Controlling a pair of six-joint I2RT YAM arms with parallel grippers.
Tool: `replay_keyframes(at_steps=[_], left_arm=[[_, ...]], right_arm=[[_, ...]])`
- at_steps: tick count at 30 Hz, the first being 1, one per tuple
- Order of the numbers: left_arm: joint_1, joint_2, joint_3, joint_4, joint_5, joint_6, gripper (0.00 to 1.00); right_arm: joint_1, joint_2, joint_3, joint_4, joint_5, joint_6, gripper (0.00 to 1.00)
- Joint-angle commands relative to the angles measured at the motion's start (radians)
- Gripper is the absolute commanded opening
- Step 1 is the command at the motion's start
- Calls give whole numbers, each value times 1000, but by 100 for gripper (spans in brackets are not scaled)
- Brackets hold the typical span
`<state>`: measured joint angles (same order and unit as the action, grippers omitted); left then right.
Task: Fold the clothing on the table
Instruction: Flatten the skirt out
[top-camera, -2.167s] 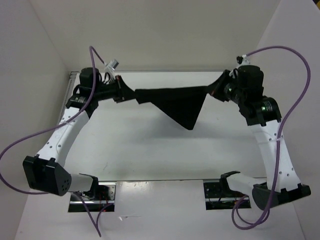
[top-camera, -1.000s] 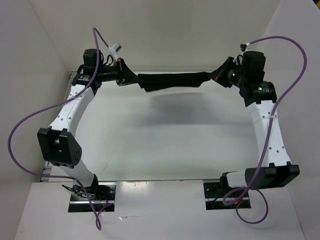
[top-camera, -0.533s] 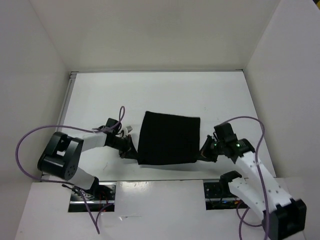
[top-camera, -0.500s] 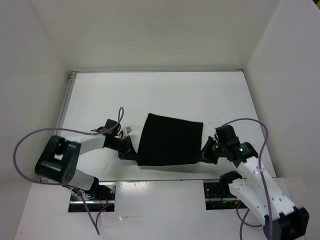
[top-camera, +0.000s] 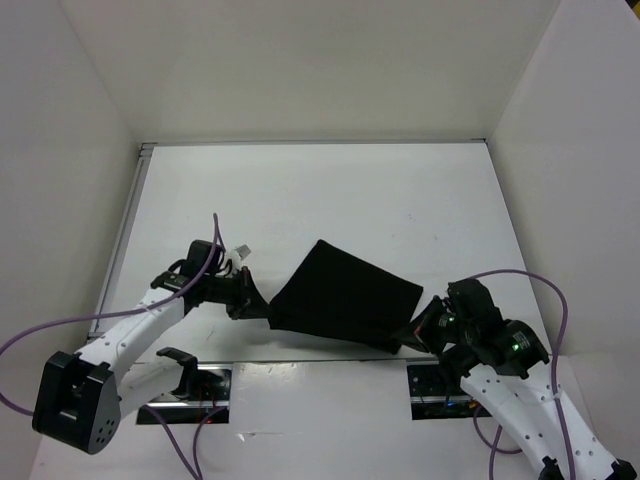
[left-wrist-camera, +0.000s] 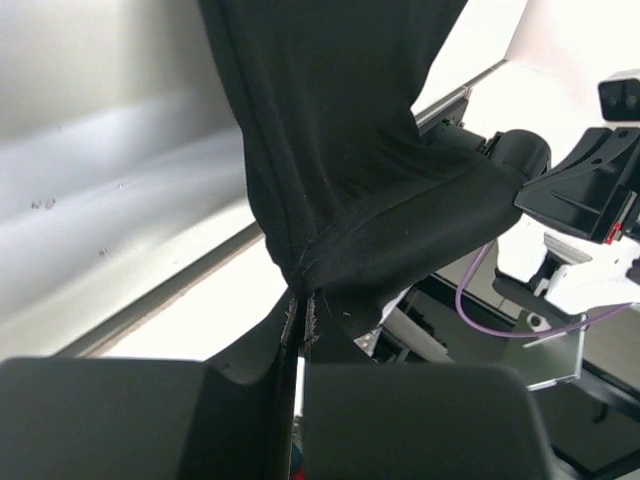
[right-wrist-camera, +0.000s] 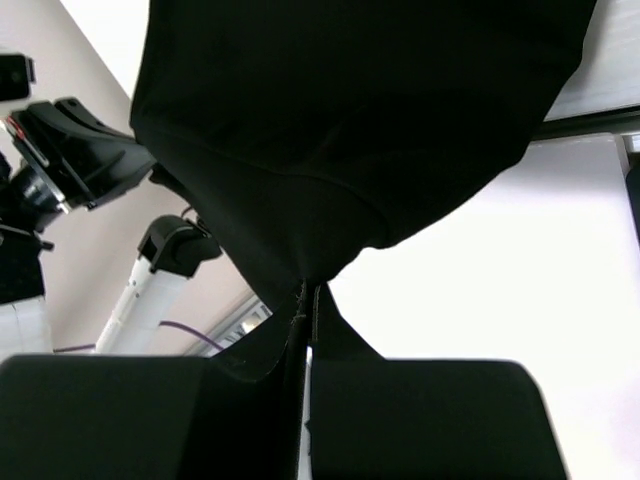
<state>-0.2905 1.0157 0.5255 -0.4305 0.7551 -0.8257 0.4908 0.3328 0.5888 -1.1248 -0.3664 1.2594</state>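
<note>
Black clothing stretched above white surface, left end effector and right end effector each clamped on a corner

Overhead looks down; close wrist views share clothing

The clothing is stretched out as a slanted black sheet over the near part of the table. The left gripper is clamped on the clothing's left corner. The right gripper is clamped on its near right corner. The clothing's far corner points toward the middle of the table. Left of the clothing runs the left purple cable, and right of it loops the right purple cable.
</note>
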Motion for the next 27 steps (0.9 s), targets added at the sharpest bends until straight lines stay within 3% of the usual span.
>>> replay_keyframes(at_steps=[1,7,9,11,13,18,27], left_arm=[[2,0,39,-59,-25,-30,0],[2,-103,50,-109,-46,-73,0],[2,-94,41,-53,-46,-104,0],[2,-51,54,-10,-46,-113,0],[-7,132,175,13,-94,-48,0],[-16,323,304,24,-94,-1,0],[-36,460,386,67,-80,8,0]], right_arm=[[11,49,65,-20,53,38,0],[11,173,109,-20,98,-21,0],[11,186,118,-20,107,-22,0],[-3,198,118,-10,129,-22,0],[-46,209,129,-10,129,-32,0],[-67,181,147,-10,129,-8,0],[-67,94,171,-41,191,89,0]])
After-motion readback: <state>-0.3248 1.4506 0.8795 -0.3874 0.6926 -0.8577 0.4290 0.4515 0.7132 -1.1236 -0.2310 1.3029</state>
